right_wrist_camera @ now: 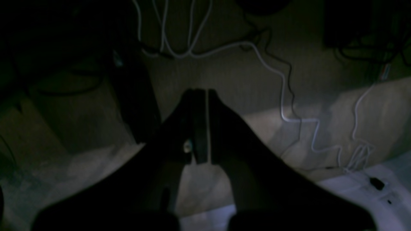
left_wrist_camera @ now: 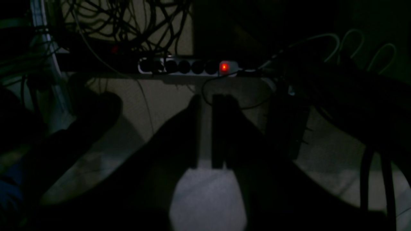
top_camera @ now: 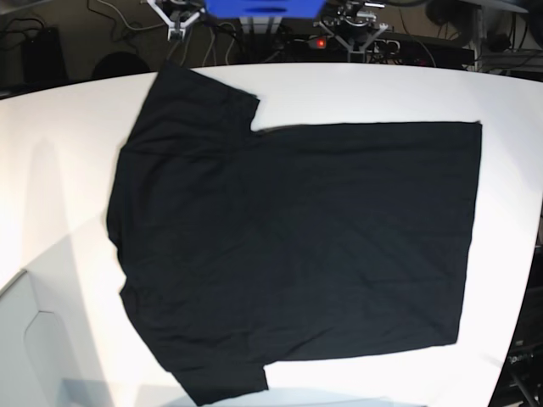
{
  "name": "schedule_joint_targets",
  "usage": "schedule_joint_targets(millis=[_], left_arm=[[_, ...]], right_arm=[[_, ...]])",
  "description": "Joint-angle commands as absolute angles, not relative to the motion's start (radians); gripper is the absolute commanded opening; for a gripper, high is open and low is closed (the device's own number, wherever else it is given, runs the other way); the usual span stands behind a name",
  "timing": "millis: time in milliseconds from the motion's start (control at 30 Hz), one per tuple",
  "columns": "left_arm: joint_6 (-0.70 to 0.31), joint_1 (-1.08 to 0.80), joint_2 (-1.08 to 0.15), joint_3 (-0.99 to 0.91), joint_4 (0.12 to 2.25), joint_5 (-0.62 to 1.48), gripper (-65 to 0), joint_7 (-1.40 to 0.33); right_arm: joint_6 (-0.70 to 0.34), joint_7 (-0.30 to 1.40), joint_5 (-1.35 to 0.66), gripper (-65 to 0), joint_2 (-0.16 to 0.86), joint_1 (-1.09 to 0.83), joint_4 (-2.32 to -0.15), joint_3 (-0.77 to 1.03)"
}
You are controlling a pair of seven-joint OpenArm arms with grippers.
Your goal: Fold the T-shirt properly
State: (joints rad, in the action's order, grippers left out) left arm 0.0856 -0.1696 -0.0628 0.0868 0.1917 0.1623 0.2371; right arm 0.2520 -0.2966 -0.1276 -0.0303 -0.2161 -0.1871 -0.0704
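We found the broad white table (top_camera: 68, 153) carrying the large plain black short-sleeved cloth T-shirt (top_camera: 297, 246), spread flat and unfolded across most of its surface. The collar end with both sleeves lay toward the left of the base view; the straight hem ran down the right. One sleeve pointed to the far edge, the other to the near edge. No fold had been started.

We judged the step in hand to be the approach for the first fold. To do it well, we advised seizing the cloth at two matching points on one long side, such as a sleeve and the hem corner on that side, pinching the top layer only where a single layer was wanted, lifting just enough to clear the table, and carrying both points across together so the edge landed parallel to the opposite edge. Uneven lift would risk a skewed crease.

Both grippers appeared at the far edge of the base view. The left gripper (left_wrist_camera: 205, 134) pointed at a dim floor with a grey power strip (left_wrist_camera: 189, 66) and tangled cables; its fingers stood nearly together with a narrow gap and held nothing. The right gripper (right_wrist_camera: 201, 128) pointed at floor crossed by white cables (right_wrist_camera: 282, 96); its jaws were closed and empty. The T-shirt appeared in neither wrist view, so both grippers were well apart from it.
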Motion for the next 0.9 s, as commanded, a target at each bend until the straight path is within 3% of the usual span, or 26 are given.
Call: schedule_joint_targets(millis=[0, 233, 433, 867], left_arm=[[0.096, -0.194, -0.065, 0.088, 0.194, 0.163, -58.5, 0.243], [0.096, -0.332, -0.067, 0.088, 0.282, 0.163, -58.5, 0.361], [0.096, -0.446, -0.097, 0.088, 0.361, 0.163, -58.6, 0.435], [0.096, -0.759, -0.208, 0.088, 0.776, 0.171, -58.7, 0.533]], right_arm=[[0.249, -0.309, -0.13, -65.0, -0.03, -0.237, -0.193, -0.07], [0.249, -0.358, -0.13, -65.0, -0.03, -0.318, -0.197, -0.065], [0.254, -0.576, -0.131, -65.0, -0.03, -0.443, -0.197, -0.064], [0.255, -1.001, -0.133, -65.0, -0.03, -0.656, -0.197, -0.064]])
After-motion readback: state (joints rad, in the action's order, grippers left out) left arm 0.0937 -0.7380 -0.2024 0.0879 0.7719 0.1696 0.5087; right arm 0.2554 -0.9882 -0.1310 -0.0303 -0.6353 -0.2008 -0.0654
